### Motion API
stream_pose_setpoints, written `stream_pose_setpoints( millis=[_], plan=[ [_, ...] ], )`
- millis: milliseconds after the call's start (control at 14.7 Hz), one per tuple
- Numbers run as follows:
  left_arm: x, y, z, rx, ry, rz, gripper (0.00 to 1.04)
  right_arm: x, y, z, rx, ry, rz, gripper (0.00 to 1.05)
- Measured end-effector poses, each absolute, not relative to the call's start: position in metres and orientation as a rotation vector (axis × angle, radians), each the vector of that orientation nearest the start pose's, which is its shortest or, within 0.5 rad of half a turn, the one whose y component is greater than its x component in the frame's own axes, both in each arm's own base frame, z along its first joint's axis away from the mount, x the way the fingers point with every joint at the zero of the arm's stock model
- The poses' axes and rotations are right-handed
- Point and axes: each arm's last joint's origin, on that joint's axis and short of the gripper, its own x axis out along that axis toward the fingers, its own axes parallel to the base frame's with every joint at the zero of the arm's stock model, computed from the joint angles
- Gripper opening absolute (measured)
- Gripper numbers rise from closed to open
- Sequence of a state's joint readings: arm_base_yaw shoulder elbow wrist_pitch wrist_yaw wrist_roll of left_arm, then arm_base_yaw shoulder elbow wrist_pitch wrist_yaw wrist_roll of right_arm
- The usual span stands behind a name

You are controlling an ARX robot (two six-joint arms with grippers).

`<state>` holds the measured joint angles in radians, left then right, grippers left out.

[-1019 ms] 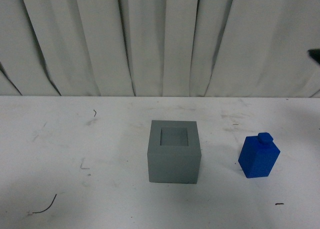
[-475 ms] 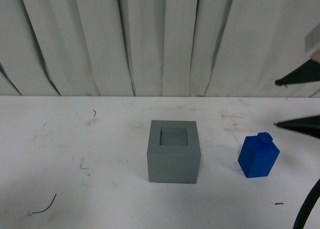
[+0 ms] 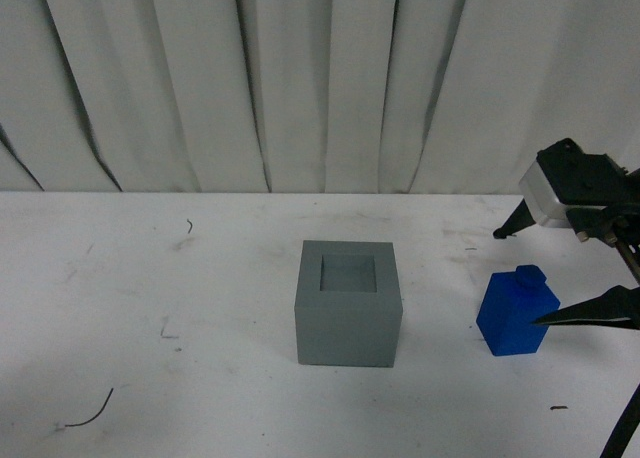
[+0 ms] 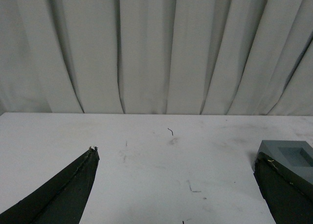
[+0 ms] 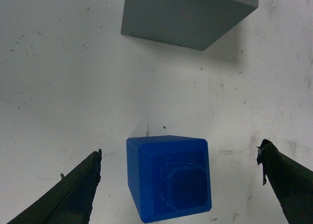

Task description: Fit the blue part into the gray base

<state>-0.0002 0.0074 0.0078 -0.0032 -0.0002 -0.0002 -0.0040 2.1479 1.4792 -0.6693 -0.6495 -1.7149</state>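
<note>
Behind everything, a pale pleated curtain (image 3: 200, 78) is hanging across the whole back of the scene, at 12 o'clock from the work area. Below it, a white table (image 3: 150, 278), scuffed and lightly marked, is carrying both blocks.

The gray base (image 3: 349, 303) is sitting near the middle of the table with its square recess facing up and nothing showing inside it. The left wrist view is catching only one corner of the gray base (image 4: 288, 158), just behind one dark finger. The left gripper (image 4: 176, 154) is holding its fingers spread wide over bare table, gripping nothing.

The right gripper (image 3: 516, 278) is reaching in from 3 o'clock in the front view, its two dark fingers splayed far apart. One fingertip is showing at about 11 o'clock of the blue part (image 3: 515, 318) and the other at about 3 o'clock, close beside it. That tip is not touching the block.

The blue part is standing upright on the table at 3 o'clock from the gray base, well apart from it, its stud on top. In the right wrist view the blue part (image 5: 168, 177) is lying between the open fingers of the right gripper (image 5: 179, 150), clear of both, with the gray base (image 5: 188, 13) beyond it.

A thin dark thread (image 3: 90, 410) is lying at 8 o'clock from the gray base.
</note>
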Motion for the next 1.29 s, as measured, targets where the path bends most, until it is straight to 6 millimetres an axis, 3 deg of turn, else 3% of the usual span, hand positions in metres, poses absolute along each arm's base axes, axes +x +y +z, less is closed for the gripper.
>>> stream_pose_setpoints(
  millis=[136,407,475,747,883,1019,1290],
  plan=[
    [0.098,0.0,0.165,0.0,0.003,0.0,0.98,0.435,0.022,0.122,-1.039,0.676,1.445,0.98],
    [0.098,0.0,0.165,0.0,0.003,0.0,0.98,0.44,0.036,0.112,-1.084,0.693,1.465,0.98],
    [0.098,0.0,0.165,0.0,0.003,0.0,0.98,0.44,0.039,0.112,-1.093,0.683,1.463,0.93],
    [0.098,0.0,0.165,0.0,0.003,0.0,0.98,0.44,0.037,0.112,-1.121,0.715,1.448,0.52],
    [0.098,0.0,0.165,0.0,0.002,0.0,0.98,0.44,0.033,0.115,-1.125,0.711,1.434,0.47],
    [0.098,0.0,0.165,0.0,0.002,0.0,0.98,0.436,0.032,0.126,-1.101,0.696,1.442,0.47],
    [0.098,0.0,0.165,0.0,0.002,0.0,0.98,0.421,0.042,0.184,-1.066,0.632,1.448,0.47]
  ],
)
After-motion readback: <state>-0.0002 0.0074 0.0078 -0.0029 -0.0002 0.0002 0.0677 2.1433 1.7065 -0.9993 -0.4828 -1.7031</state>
